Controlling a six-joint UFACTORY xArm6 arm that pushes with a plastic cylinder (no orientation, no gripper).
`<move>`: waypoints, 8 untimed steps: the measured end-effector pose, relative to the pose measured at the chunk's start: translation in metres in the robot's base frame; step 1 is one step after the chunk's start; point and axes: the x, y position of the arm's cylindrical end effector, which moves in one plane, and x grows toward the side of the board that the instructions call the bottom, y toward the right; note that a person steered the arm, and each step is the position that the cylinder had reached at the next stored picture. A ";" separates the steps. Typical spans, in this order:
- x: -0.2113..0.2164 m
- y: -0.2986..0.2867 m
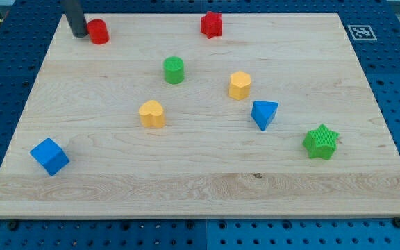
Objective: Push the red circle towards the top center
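Note:
The red circle (98,31) stands near the board's top left corner. My tip (78,32) rests on the board right at the circle's left side, touching or nearly touching it. The dark rod rises from there out of the view's top. A red star (212,24) sits near the top centre of the board, well to the right of the circle.
A green cylinder (174,70), a yellow hexagon (239,85), a yellow heart-like block (152,114), a blue triangle (264,114), a green star (321,142) and a blue cube (50,156) lie on the wooden board (200,187). A marker tag (361,32) is at top right.

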 end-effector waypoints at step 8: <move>0.021 0.155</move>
